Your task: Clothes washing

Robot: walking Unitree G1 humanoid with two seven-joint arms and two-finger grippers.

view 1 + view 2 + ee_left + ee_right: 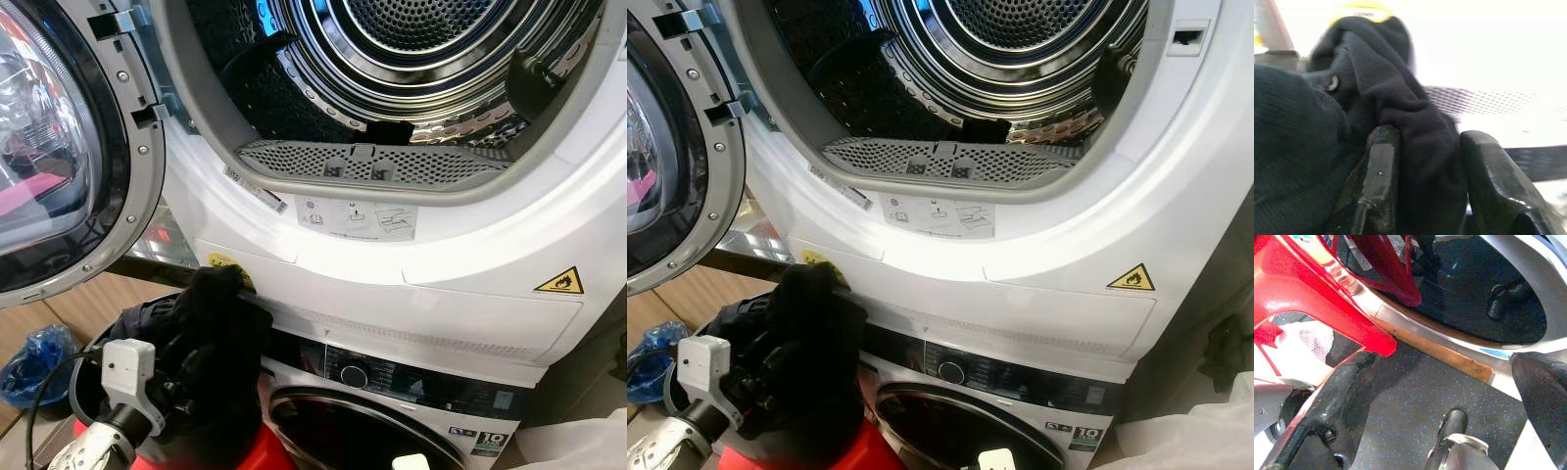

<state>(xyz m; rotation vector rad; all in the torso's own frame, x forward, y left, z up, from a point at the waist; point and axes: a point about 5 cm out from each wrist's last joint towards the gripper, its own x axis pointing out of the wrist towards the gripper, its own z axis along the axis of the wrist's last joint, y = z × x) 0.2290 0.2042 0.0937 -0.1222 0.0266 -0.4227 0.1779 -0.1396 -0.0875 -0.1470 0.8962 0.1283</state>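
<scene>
Left gripper [1422, 186] pinches a dark garment [211, 343], held low, below the open dryer drum [392, 88]. Right gripper [1449, 396] spread, idle near the floor. Suggest lifting well above the door rim before pushing in, so trailing fabric clears the lint filter [372, 164].

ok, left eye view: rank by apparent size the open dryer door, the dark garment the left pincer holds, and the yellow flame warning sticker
1. Open dryer door, though cropped by the frame's edge and near the camera.
2. Dark garment, held in the left pincer below the dryer opening.
3. Yellow flame warning sticker, clearly the smallest.
</scene>
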